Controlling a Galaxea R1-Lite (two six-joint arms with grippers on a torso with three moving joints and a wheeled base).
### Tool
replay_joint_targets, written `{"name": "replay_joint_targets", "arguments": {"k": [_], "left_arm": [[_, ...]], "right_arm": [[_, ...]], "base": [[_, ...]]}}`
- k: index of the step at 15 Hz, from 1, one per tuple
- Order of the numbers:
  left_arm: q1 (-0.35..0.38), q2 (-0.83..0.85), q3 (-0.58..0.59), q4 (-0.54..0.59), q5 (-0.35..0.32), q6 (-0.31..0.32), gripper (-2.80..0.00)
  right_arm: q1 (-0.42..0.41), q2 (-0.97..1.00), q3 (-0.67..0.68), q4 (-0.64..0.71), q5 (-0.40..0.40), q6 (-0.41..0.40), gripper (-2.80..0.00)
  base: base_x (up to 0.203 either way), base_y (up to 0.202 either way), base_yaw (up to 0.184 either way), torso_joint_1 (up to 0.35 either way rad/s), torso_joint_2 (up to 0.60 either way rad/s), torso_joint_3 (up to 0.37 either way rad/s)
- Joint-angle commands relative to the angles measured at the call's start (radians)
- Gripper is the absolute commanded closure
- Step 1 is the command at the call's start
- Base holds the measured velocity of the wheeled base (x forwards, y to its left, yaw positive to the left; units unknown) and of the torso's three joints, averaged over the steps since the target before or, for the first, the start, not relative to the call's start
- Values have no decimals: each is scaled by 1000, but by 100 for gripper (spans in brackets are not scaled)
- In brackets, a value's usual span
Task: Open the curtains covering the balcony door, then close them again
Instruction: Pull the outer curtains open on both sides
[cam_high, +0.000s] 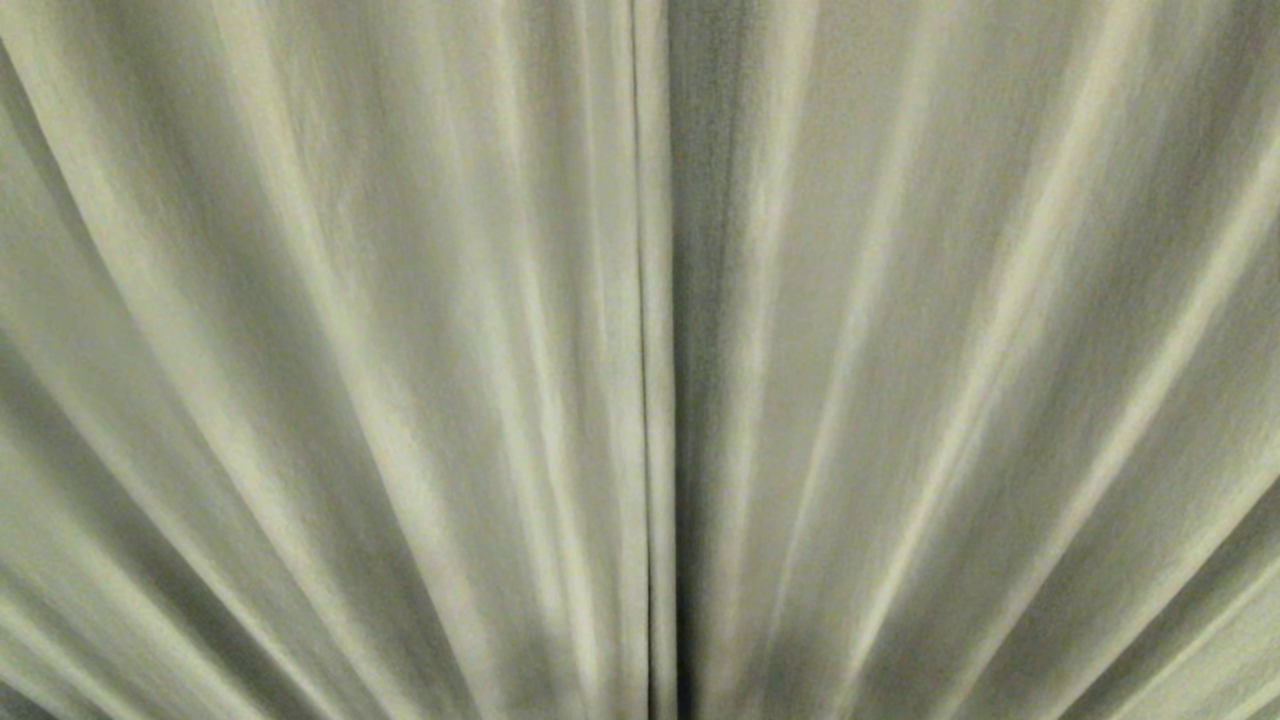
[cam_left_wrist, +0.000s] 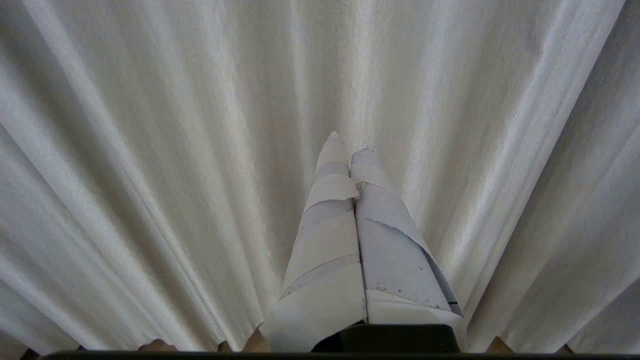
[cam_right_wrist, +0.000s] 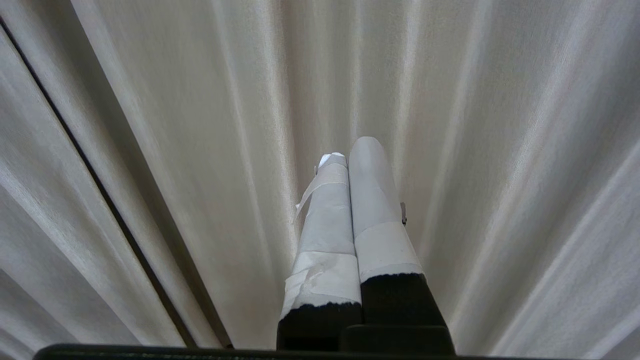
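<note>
Pleated cream curtains (cam_high: 400, 350) drawn shut across the whole head view — door hidden behind them, dark seam at centre, left pincer (cam_left_wrist: 350, 145) and right pincer (cam_right_wrist: 350, 150), tape-wrapped, both pressed together, empty, near the fabric

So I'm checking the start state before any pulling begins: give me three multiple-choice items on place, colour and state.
1. Where do the two panels of the curtains meet in the head view?
A. down the middle
B. far left edge
C. nowhere in view

2. What colour are they?
A. dark brown
B. cream-white
C. blue

3. How are the left gripper and right gripper?
A. both open
B. one clamped on fabric
C. both shut, holding nothing

Key: 1 A, a dark vertical seam runs down the centre; 2 B, pale pleats fill every view; 3 C, each pair of taped fingers lies pressed together with nothing between them.
</note>
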Motion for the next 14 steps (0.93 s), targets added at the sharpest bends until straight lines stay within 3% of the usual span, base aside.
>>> {"name": "replay_joint_targets", "arguments": {"k": [1, 6, 9, 14], "left_arm": [[0, 0, 0, 0, 0, 0, 0], [0, 0, 1, 0, 0, 0, 0], [0, 0, -1, 0, 0, 0, 0], [0, 0, 1, 0, 0, 0, 0]], "right_arm": [[-1, 1, 0, 1, 0, -12, 0], [-1, 77, 0, -12, 9, -141, 0], [-5, 229, -75, -17, 10, -148, 0], [-28, 504, -325, -28, 10, -128, 0]], "base": [[0, 0, 0, 0, 0, 0], [0, 0, 0, 0, 0, 0], [0, 0, 0, 0, 0, 0], [0, 0, 0, 0, 0, 0]]}}
